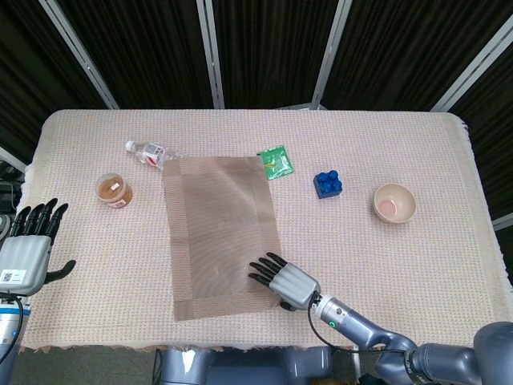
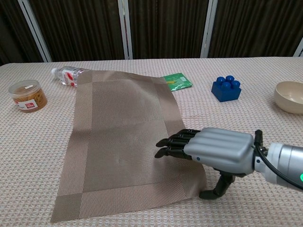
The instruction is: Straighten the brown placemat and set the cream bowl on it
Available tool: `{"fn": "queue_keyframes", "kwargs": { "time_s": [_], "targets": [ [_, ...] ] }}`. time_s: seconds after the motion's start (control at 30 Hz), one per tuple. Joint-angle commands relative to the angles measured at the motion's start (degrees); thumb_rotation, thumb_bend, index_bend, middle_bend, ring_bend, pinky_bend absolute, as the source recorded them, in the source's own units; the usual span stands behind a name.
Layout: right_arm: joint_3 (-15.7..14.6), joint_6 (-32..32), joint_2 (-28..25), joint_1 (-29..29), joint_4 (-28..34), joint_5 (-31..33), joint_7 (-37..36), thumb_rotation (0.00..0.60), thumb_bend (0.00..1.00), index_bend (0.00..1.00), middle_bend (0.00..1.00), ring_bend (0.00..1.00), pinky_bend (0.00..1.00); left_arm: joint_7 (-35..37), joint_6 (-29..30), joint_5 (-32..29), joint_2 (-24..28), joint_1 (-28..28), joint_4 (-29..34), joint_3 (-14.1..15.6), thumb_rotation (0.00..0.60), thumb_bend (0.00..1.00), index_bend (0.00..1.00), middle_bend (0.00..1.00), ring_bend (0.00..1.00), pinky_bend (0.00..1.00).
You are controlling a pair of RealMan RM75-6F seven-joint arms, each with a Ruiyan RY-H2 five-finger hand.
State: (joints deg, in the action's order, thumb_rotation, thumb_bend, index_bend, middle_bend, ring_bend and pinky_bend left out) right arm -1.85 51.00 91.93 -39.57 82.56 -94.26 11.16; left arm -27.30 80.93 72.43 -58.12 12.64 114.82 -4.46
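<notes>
Woven beige cloth over the table (image 1: 401, 160), dark curtains with pale posts behind.

Nearest, at the front edge: right hand (image 1: 282, 278) palm down, dark fingers (image 2: 175, 144) stretched forward and lying flat on the near right border of the brown placemat (image 1: 216, 224), thumb hanging off past the mat's edge onto the cloth; nothing held.

Off the front left corner of the table: left hand (image 1: 28, 249), seen in the head view only, upright with fingers apart, holding nothing, well apart from everything on the cloth.

Mid-table: brown placemat lying lengthwise, slightly skewed, near edge angled to the table front, far corners reaching toward the bottle and the green packet.

Left of the mat: round tub (image 1: 114, 190) with a clear lid and red label, standing apart from it.

At the far left corner of the mat: clear water bottle (image 1: 151, 152) on its side, touching or just overlapped by the mat corner.

At the far right corner: green packet (image 1: 275, 162), flat.

Further right: blue toy brick (image 1: 328, 184), then cream bowl (image 1: 394, 202) upright on the cloth, well apart from the mat.
</notes>
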Motion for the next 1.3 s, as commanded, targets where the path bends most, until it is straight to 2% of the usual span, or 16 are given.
{"fn": "queue_keyframes", "kwargs": {
  "time_s": [0.03,0.3,0.57,0.8,1.13,1.3],
  "targets": [
    [-0.3,0.4,0.2,-0.1,-0.4,-0.4,-0.5,0.6,0.17,0.14,0.0,0.0,0.0,0.0,0.0,0.0,0.0,0.0,0.0,0.0,0.6,0.23,0.0,0.0,0.0,0.0],
    [-0.6,1.7,0.6,-0.2,-0.9,-1.1,-2.5,0.6,0.28,0.26,0.0,0.0,0.0,0.1,-0.2,-0.1,0.0,0.1,-0.1,0.0,0.6,0.23,0.0,0.0,0.0,0.0],
    [-1.1,2.4,0.8,-0.2,-1.4,-1.5,-3.7,0.6,0.3,0.46,0.0,0.0,0.0,0.2,-0.3,0.0,0.2,0.1,0.0,0.1,0.6,0.23,0.0,0.0,0.0,0.0],
    [-1.4,3.6,0.9,-0.1,-1.6,-2.0,-5.1,0.6,0.32,0.59,0.0,0.0,0.0,0.1,-0.4,-0.1,0.1,0.2,0.0,0.2,0.6,0.23,0.0,0.0,0.0,0.0],
    [-3.0,5.8,0.1,0.9,-1.0,-3.3,-7.2,0.6,0.36,0.64,0.0,0.0,0.0,0.0,-0.6,-0.2,0.0,0.2,0.0,0.3,0.6,0.23,0.0,0.0,0.0,0.0],
    [-5.6,9.0,-3.5,2.4,1.4,-5.9,-7.7,0.6,0.36,0.66,0.0,0.0,0.0,0.2,-0.6,-0.1,0.2,0.1,0.0,0.4,0.6,0.23,0.0,0.0,0.0,0.0]
  ]
}}
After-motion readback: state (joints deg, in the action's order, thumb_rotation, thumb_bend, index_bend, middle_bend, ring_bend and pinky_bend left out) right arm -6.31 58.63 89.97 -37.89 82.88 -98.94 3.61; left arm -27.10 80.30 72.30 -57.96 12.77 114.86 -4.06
